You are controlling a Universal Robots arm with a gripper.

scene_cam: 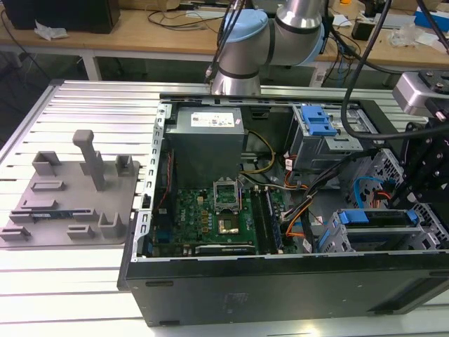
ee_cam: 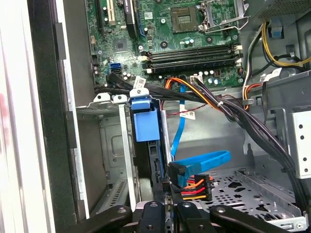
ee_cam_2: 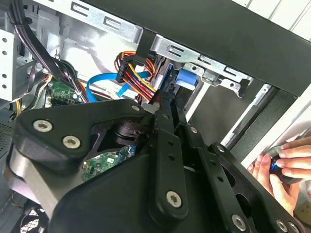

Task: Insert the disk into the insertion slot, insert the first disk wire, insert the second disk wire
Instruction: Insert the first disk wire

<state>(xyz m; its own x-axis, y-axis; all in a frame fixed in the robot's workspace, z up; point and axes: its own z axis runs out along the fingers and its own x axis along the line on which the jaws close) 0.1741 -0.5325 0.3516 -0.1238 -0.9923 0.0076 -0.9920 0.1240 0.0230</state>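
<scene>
Disk (ee_cam: 144, 121) sits in the slot (ee_cam: 109, 145), blue carrier tab on show. Gripper (ee_cam_2: 167, 103) hangs just beside the black power plug (ee_cam: 195, 187) and the blue data cable (ee_cam: 204, 162) near the disk's end. It is nearly shut; I can't tell whether it holds anything. Risks: loose wires snag the arm, or the plug goes in crooked and jams. A person's hands out beyond the case (ee_cam_2: 218, 29) are near the arm.

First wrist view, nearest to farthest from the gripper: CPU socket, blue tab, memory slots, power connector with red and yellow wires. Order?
1. power connector, right beside the gripper.
2. blue tab, between the connector and the motherboard.
3. memory slots, on the motherboard edge nearer the gripper.
4. CPU socket, beyond the slots, farthest.
</scene>
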